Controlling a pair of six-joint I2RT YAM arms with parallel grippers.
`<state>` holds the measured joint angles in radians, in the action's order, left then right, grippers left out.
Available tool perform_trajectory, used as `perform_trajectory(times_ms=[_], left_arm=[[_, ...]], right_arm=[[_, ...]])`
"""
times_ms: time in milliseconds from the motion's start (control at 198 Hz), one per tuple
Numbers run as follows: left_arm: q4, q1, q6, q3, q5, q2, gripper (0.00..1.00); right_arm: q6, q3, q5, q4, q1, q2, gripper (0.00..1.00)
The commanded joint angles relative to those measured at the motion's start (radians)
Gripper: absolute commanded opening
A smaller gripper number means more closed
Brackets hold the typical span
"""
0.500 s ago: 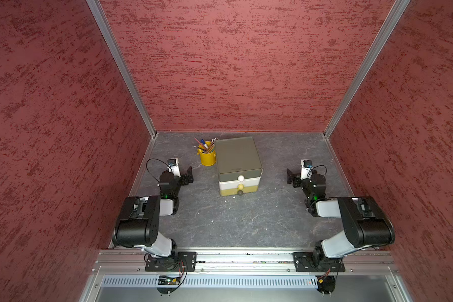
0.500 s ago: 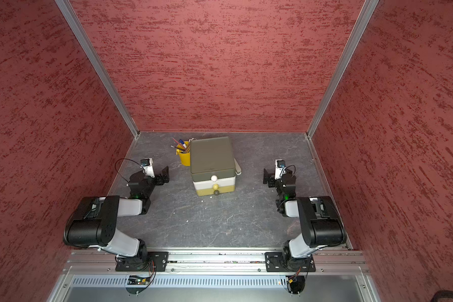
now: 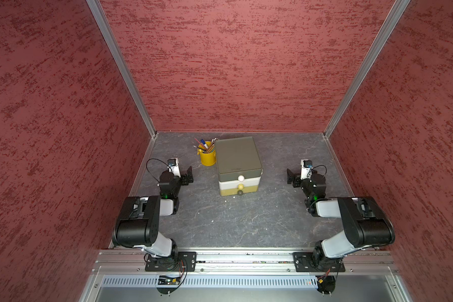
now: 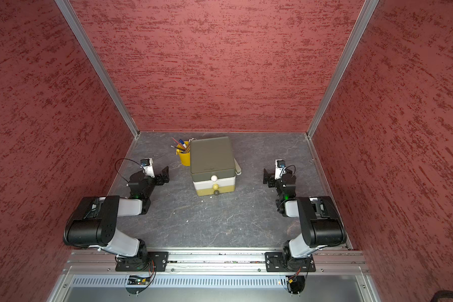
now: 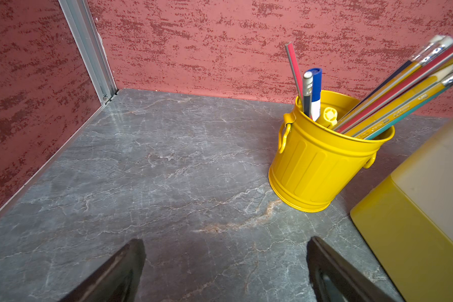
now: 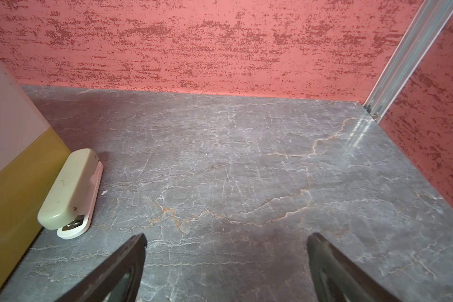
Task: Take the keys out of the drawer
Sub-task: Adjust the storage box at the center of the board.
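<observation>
Left claw (image 5: pixel 225 241) and right claw (image 6: pixel 227 236) each stand wide apart, holding nothing, flanking the closed drawer unit (image 3: pixel 238 167).

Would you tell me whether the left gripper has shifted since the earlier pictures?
No. In a top view the left gripper keeps the same gap to the yellow bucket, which has not moved either.

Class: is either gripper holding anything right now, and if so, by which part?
Nothing is held. The left gripper and the right gripper both stand open and empty.
</observation>
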<state>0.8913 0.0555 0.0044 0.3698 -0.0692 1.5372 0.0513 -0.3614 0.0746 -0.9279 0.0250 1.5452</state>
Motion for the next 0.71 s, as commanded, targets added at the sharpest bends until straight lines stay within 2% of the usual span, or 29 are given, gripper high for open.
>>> perform_trajectory(times_ms=[0, 288, 404, 495, 566, 657, 702], left_arm=[[0.02, -0.009, 0.0, 0.006, 0.005, -0.001, 1.0], [0.015, -0.006, -0.001, 0.008, 0.002, -0.001, 1.0], [0.008, -0.004, -0.003, 0.006, 0.003, -0.013, 1.0], [-0.098, 0.001, -0.027, 0.036, 0.045, -0.073, 1.0], [-0.102, 0.008, -0.029, 0.021, 0.033, -0.112, 1.0], [-0.157, 0.012, -0.046, 0.012, 0.06, -0.191, 1.0], [-0.213, 0.011, -0.059, 0.019, 0.083, -0.249, 1.0]], right_arm=[[-0.005, -0.011, -0.006, -0.014, -0.007, 0.003, 0.99], [-0.027, -0.027, -0.006, 0.028, -0.022, -0.006, 0.99], [-0.024, -0.048, -0.002, 0.113, -0.023, -0.073, 0.99], [-0.028, -0.068, -0.002, 0.225, -0.021, -0.165, 0.99], [-0.049, -0.09, -0.014, 0.334, -0.02, -0.243, 0.99], [-0.234, -0.18, -0.118, 0.603, -0.022, -0.344, 0.99], [-0.299, -0.235, -0.13, 0.727, -0.022, -0.365, 0.99]])
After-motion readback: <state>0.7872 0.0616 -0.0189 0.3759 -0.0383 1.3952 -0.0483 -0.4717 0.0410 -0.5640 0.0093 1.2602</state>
